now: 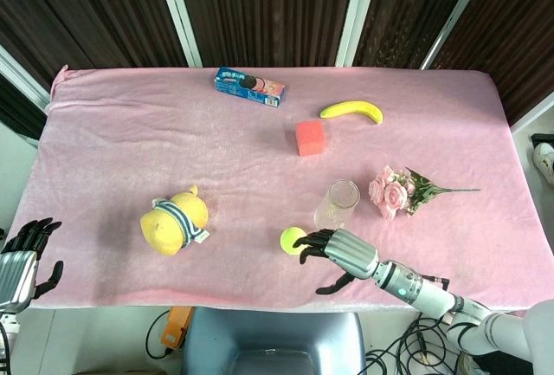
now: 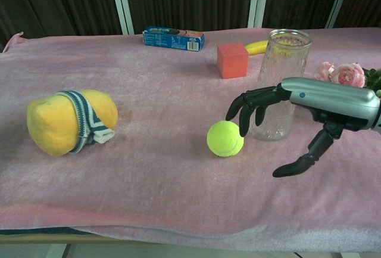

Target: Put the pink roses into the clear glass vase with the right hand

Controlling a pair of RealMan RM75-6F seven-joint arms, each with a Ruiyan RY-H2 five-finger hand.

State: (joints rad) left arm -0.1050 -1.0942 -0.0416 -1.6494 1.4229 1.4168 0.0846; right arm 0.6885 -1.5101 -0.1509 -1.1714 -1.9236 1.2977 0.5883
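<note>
The pink roses (image 1: 391,191) lie on the pink cloth at the right, stem pointing right; in the chest view the pink roses (image 2: 340,73) peek out behind my right forearm. The clear glass vase (image 1: 338,204) stands upright and empty just left of them, also seen as the vase (image 2: 283,83) in the chest view. My right hand (image 1: 336,249) hovers in front of the vase, fingers spread and holding nothing, fingertips (image 2: 244,129) near a tennis ball. My left hand (image 1: 24,258) hangs off the table's left front corner, fingers apart, empty.
A yellow-green tennis ball (image 2: 225,138) lies left of the vase. A yellow plush toy (image 1: 177,220) sits front left. A red cube (image 1: 310,137), a banana (image 1: 352,111) and a blue cookie box (image 1: 249,87) lie toward the back.
</note>
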